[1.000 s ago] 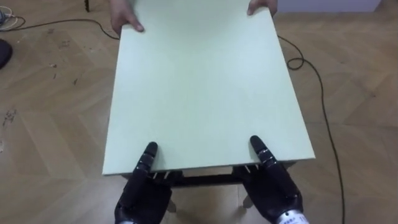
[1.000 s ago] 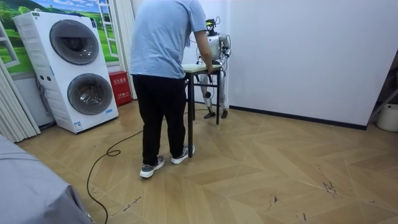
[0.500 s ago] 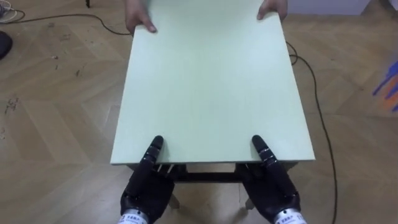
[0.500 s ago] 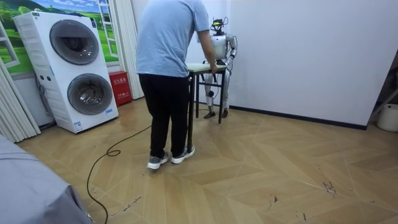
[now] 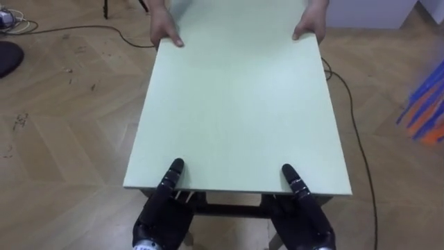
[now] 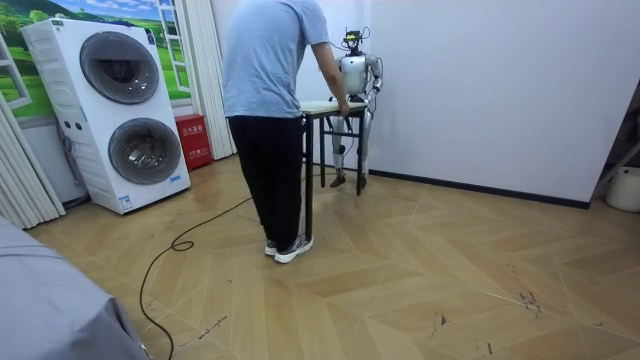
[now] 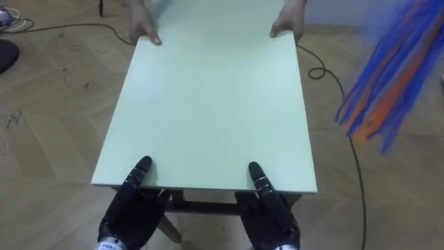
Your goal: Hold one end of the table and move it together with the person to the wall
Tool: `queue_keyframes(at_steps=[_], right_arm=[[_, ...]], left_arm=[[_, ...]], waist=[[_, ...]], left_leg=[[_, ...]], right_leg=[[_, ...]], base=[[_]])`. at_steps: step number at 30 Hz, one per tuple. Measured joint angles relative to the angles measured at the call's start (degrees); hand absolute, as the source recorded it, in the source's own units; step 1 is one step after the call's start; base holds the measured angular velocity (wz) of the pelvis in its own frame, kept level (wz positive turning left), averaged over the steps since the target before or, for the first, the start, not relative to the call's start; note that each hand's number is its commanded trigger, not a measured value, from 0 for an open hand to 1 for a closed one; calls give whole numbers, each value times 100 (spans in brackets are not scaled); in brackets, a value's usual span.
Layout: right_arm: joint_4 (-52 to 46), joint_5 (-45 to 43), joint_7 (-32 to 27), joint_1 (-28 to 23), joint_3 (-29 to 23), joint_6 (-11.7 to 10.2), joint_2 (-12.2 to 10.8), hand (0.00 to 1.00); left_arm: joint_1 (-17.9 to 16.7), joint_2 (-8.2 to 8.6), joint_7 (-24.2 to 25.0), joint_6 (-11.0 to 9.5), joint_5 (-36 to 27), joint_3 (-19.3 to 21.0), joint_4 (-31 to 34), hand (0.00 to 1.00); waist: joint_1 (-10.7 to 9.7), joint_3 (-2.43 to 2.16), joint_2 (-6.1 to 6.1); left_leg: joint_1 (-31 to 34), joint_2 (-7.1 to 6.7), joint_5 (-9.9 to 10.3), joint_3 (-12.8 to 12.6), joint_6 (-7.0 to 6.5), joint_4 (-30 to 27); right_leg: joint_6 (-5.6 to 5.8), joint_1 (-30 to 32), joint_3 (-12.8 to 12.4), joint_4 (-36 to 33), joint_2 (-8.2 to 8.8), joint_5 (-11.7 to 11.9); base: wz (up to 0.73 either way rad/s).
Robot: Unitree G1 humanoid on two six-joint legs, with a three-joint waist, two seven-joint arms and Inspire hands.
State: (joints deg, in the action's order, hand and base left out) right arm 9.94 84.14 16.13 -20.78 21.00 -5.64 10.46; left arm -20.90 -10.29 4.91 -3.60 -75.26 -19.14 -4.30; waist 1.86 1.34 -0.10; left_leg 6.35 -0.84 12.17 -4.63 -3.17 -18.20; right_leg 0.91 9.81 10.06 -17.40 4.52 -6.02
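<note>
While the left eye view looks down on the table (image 5: 236, 111), the left hand (image 5: 163, 212) and right hand (image 5: 305, 217) clamp its near edge, thumbs on top. A person's hands (image 5: 165, 31) hold its far edge. In the room view, the person (image 6: 270, 90) and the robot stand at the table's opposite ends.

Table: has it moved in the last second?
Yes. The table has shifted slightly to the room view's right, away from the washer, toward the wall.
</note>
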Motion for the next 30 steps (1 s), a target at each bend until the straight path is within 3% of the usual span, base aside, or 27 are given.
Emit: queue_keyframes(at_steps=[6,14,22,28,30], right_arm=[[-8,87,3,0,150,-3,105,100],[-21,106,51,20,239,-61,123,100],[-58,68,64,193,233,-72,157,100],[-36,67,64,358,254,-59,179,100],[-36,69,65,379,263,-55,172,100]], left_arm=[[-33,-133,0,-34,1,11,75,100],[-75,-196,0,-51,-1,41,165,100],[-135,-121,-6,-50,-168,25,162,100],[-235,-84,156,-139,-168,29,165,100],[-269,-38,189,-167,-171,43,165,100]], waist=[[41,-5,-64],[178,-1,-78],[249,29,-37],[369,35,-27],[496,35,-27]], left_leg=[[-87,101,-147,59,122,219],[4,146,-227,276,231,284],[14,120,-239,500,241,304],[97,73,-319,711,251,377],[140,73,-324,745,258,368]], right_leg=[[-112,-193,113,404,-176,146],[-255,-221,321,502,-238,195],[-262,-350,579,574,-208,152],[-267,-336,769,574,-156,98],[-274,-321,805,573,-156,89]], base=[[4],[13],[17],[20],[11]])
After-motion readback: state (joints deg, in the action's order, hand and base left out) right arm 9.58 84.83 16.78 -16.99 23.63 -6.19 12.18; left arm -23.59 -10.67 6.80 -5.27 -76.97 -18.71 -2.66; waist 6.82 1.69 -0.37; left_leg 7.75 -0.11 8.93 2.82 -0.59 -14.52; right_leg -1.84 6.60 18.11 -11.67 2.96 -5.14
